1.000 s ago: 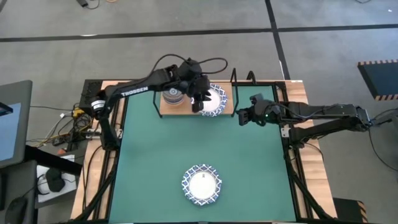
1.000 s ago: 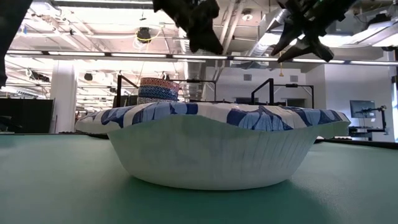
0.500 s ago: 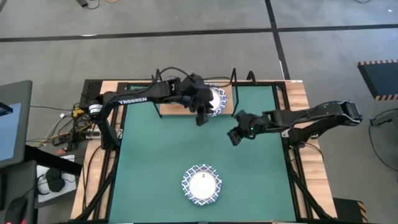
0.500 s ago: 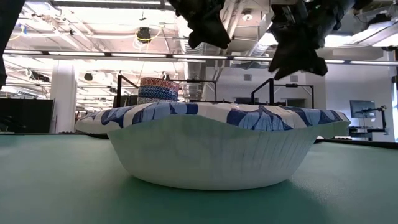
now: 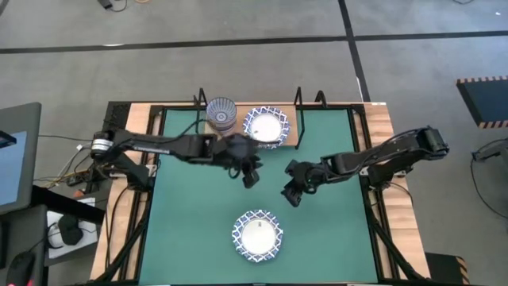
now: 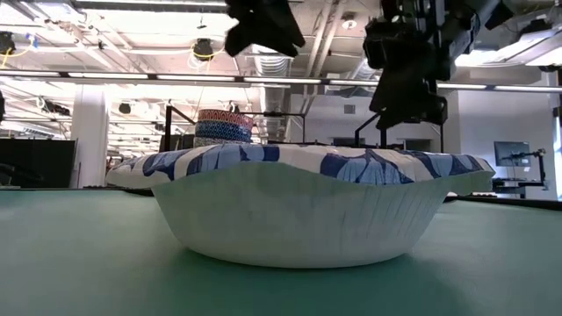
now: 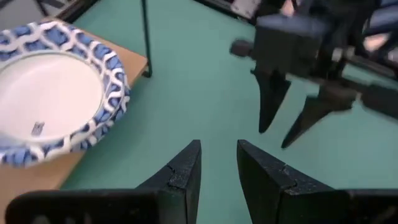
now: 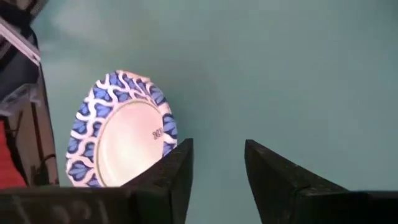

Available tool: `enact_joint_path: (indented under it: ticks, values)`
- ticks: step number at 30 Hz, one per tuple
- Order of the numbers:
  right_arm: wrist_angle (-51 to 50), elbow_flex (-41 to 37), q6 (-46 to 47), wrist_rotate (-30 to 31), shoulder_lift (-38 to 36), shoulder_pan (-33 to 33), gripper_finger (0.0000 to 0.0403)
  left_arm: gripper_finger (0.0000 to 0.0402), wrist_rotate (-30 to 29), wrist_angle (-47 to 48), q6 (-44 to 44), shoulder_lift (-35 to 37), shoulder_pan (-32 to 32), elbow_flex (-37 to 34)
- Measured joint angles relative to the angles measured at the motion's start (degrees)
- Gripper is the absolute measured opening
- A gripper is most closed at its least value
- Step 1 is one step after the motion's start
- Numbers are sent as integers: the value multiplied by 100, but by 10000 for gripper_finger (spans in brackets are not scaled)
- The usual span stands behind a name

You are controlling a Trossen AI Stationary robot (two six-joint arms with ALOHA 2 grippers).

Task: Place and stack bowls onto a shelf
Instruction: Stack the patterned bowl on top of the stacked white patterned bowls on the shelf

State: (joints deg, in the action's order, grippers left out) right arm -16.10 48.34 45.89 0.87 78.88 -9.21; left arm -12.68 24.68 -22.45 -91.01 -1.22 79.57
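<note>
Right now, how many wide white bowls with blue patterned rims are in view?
2 visible: one wide white blue-rimmed bowl on the green mat near the front edge, one on the light-wood shelf beside the stack of small bowls. More may be nested underneath it.

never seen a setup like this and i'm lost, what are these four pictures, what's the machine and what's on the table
Two dark jointed robot arms work over a green mat. One picture looks straight down from above, one sits level with the table, and two come from cameras on the arms' wrists, past their own fingers.

A white paper bowl with a blue patterned rim lies alone on the mat. On the light-wood shelf board at the far edge sit a similar white bowl with a blue patterned rim and a stack of small bowls, a striped one on top.

The left gripper and the right gripper hang over the middle, both open and holding nothing.
</note>
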Motion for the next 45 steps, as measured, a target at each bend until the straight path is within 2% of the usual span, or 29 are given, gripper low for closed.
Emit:
enact_joint_path:
  ticks: [5,8,16,21,25,31,35,45]
  values:
    - [320,-6,51,-136,382,-126,214,87,-606,-72,-824,554,-403,-591]
    - [588,1,271,-230,622,-174,229,87,-709,-66,-1099,810,-575,-875]
    - [1008,163,575,-239,1343,-352,233,90,-1126,-255,-1433,1427,-762,-1697]
    - [964,480,631,-176,1886,-393,232,115,-979,-459,-1493,1786,-833,-2117]
    - [1032,765,631,-479,2281,-453,232,141,-695,-475,-1770,1924,-1026,-2363]
    - [1137,1143,631,-693,2594,-613,232,169,-652,94,-2098,1923,-1575,-2459]
    - [1095,1265,696,-700,2639,-649,224,175,-662,139,-2076,1841,-1767,-2457]
    - [1010,1329,920,-578,2639,-871,198,176,-510,140,-1872,1784,-1714,-2450]
